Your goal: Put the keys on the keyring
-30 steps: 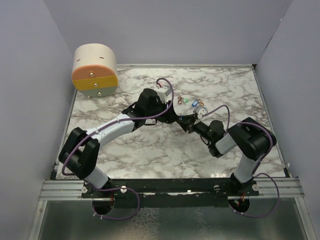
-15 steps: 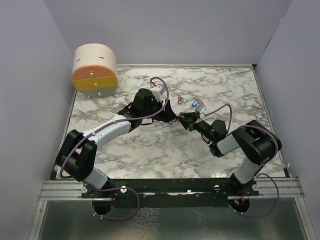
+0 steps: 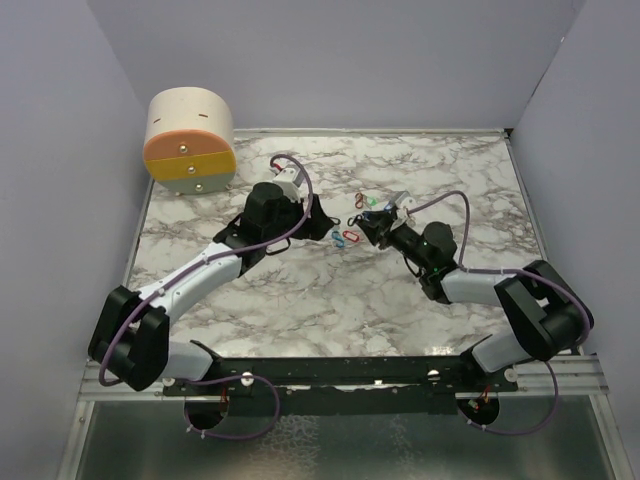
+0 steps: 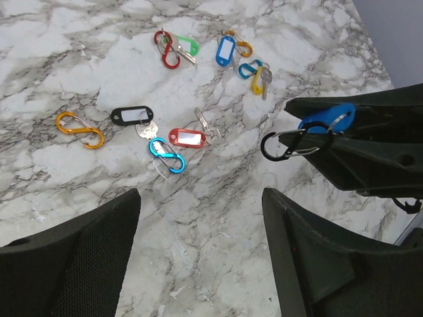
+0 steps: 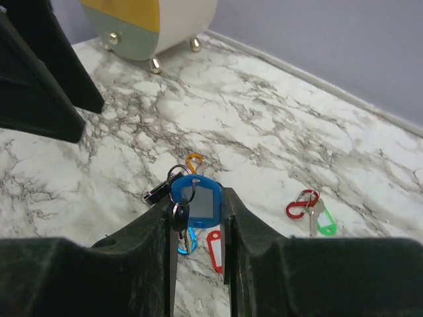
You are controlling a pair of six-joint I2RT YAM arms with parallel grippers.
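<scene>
My right gripper (image 5: 197,198) is shut on a blue key tag (image 5: 203,203) and holds it above the marble table; a black carabiner keyring (image 5: 160,189) and a metal key hang from the tag's ring. In the left wrist view that tag (image 4: 328,119) and carabiner (image 4: 288,144) show at the right. My left gripper (image 4: 200,218) is open and empty, to the left of them. On the table lie a red tag (image 4: 187,137), a black tag (image 4: 132,115), a blue carabiner (image 4: 166,155) and an orange carabiner (image 4: 79,129).
Farther back lie a red carabiner with a green tag (image 4: 177,47), a blue tag on an orange carabiner (image 4: 226,50) and a yellow tag on a blue carabiner (image 4: 255,71). A round beige drawer box (image 3: 190,140) stands at the far left corner. Walls enclose the table.
My left gripper has drawn back to the left, away from the right gripper. My right arm has risen higher with the blue tag and black carabiner.
</scene>
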